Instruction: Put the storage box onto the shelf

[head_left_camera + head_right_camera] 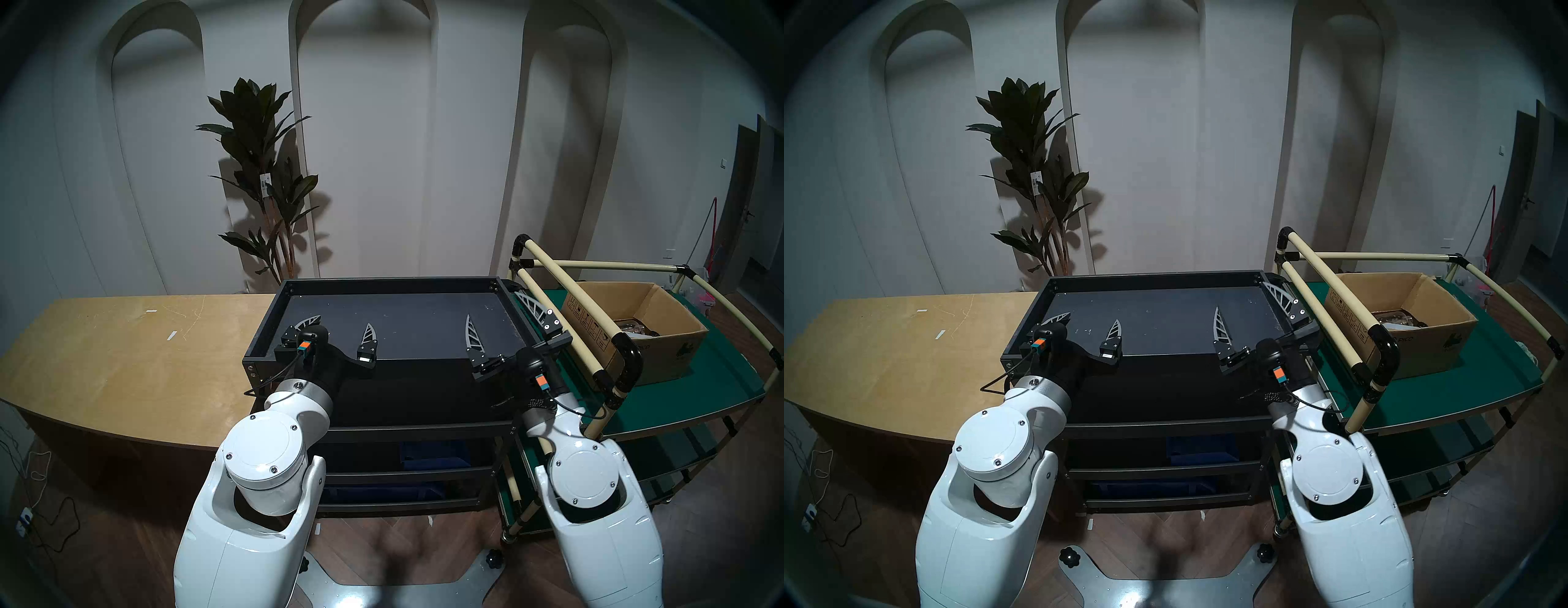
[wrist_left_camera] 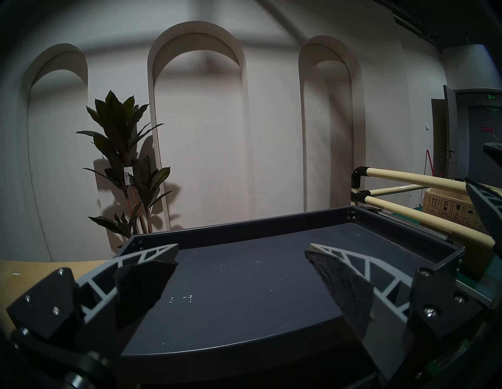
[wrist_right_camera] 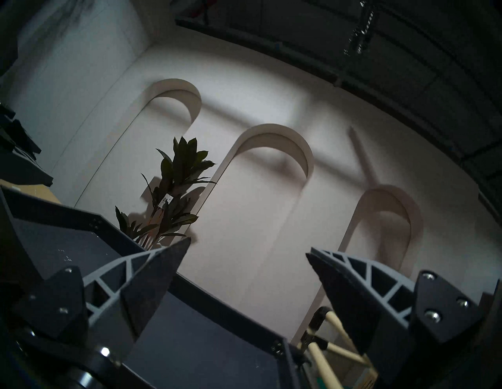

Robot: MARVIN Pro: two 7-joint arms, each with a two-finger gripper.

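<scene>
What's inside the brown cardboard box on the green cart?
The storage box is open on top. Something clear and shiny, maybe glass or plastic, sits inside with something white beside it. The box's walls hide the rest, so what else is in there cannot be seen.

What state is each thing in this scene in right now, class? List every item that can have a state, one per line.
storage box: open-topped, sitting on the green cart deck, not on the shelf, ungripped.
shelf: top tray holds no box.
left gripper: open, empty, over the shelf top.
right gripper: open, empty, near the shelf's right edge.
cart: beside the shelf, carrying the box.
plant: upright by the wall.
</scene>
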